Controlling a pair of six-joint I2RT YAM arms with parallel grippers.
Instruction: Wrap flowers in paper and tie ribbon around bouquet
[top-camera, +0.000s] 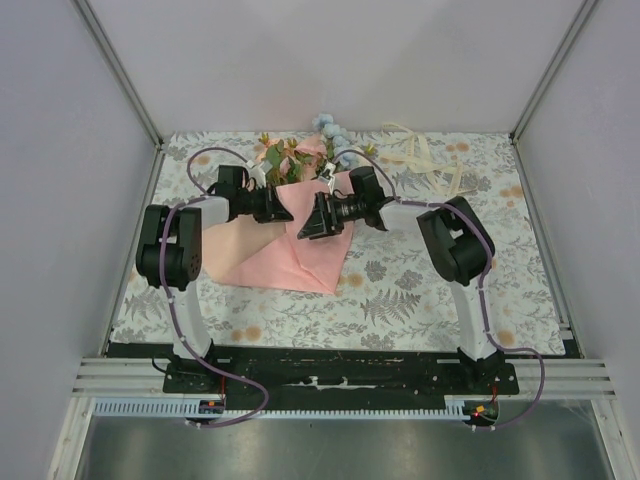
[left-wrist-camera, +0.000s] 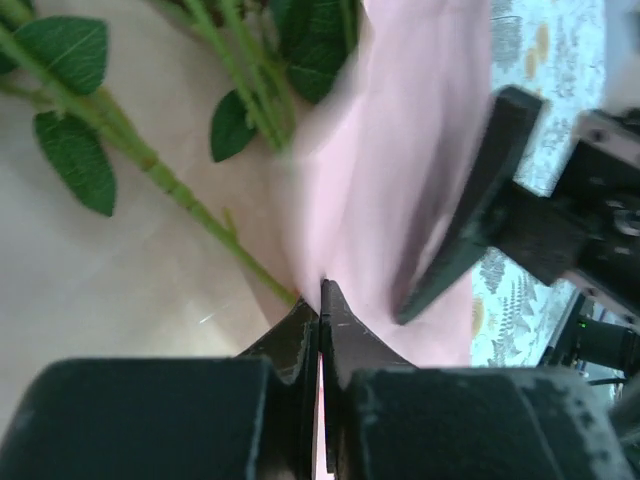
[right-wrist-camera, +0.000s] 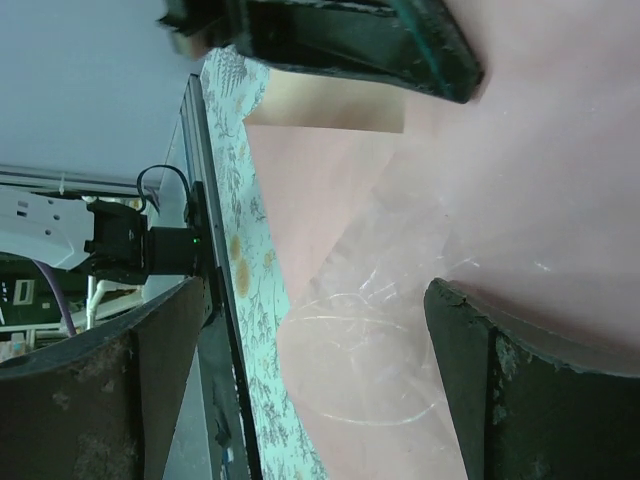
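Enclosure seen from above. A table covered by a pale floral-print tablecloth (top-camera: 400, 290) filled the floor of the bay. Plain matte panels closed it on three sides: back wall (top-camera: 340, 60), left wall (top-camera: 50, 200) and right wall (top-camera: 600, 200), joined at the far corners by slanting aluminium posts (top-camera: 118, 70). Aluminium rails (top-camera: 110, 378) ran along the table's near edge, then a white slotted duct (top-camera: 340, 408) and a grey metal sheet (top-camera: 340, 450). Lighting was soft and even.

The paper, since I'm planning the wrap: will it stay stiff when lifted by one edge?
Probably floppy: the paper curves softly where the left gripper pinches it. Likely light and easily creased, judging by its folds.
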